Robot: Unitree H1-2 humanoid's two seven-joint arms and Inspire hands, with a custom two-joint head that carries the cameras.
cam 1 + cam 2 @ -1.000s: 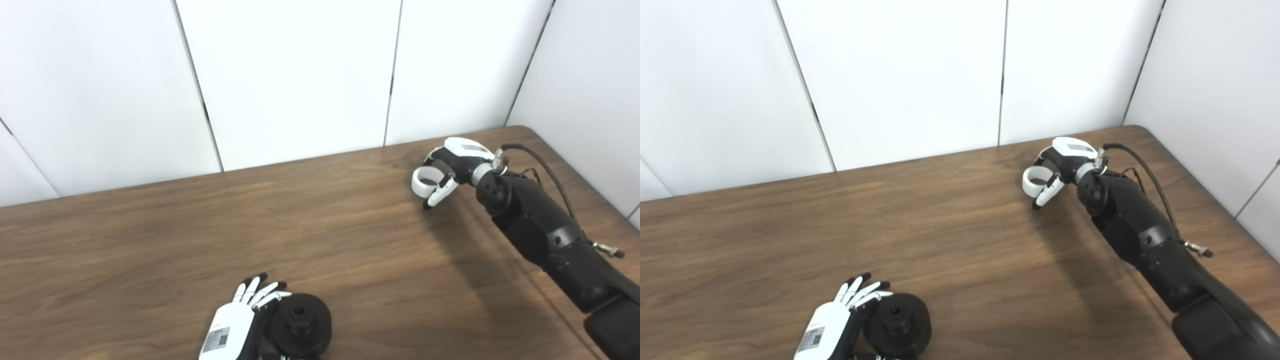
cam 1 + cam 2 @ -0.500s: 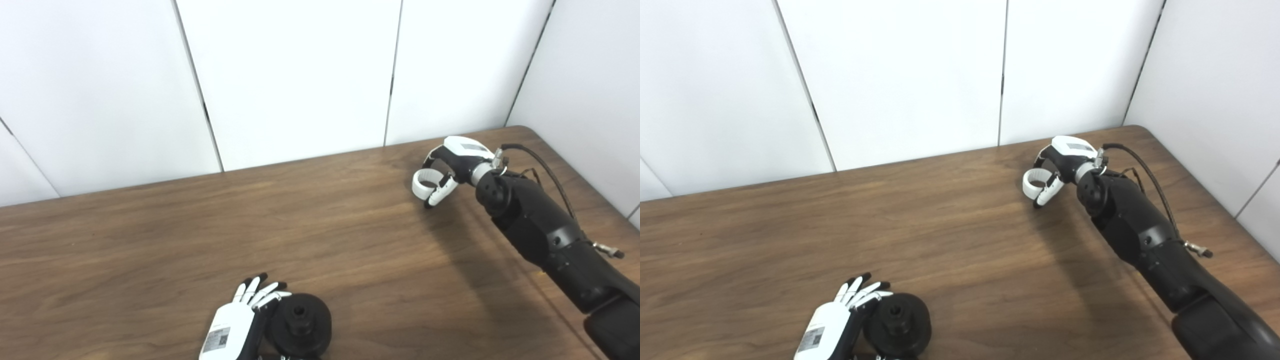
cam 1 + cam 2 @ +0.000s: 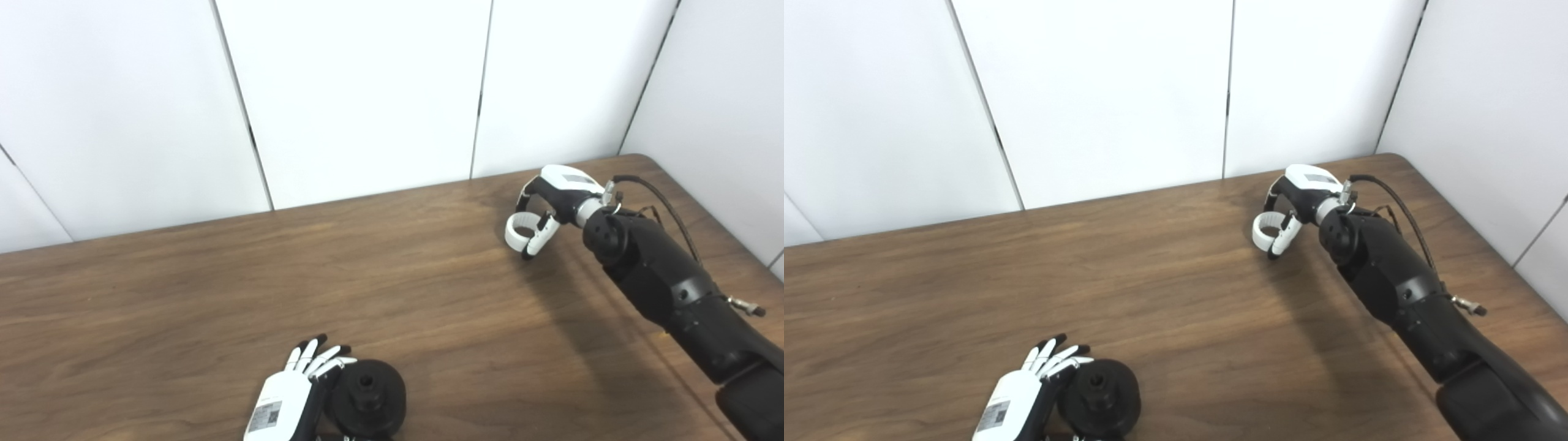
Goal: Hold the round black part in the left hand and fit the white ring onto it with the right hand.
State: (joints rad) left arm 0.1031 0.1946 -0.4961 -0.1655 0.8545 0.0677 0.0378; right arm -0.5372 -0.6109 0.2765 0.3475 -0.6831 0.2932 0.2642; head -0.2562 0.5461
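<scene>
At the near edge of the wooden table (image 3: pixel 184 306), the round black part (image 3: pixel 367 398) is cupped by the left hand (image 3: pixel 288 401) — fingers spread against its left side. Far right, the white ring (image 3: pixel 519 231) is gripped by the right hand (image 3: pixel 548 202) — well apart from the part

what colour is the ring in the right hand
White. The ring is plain white, held in the right hand above the brown table; clearest in the left eye view.
</scene>
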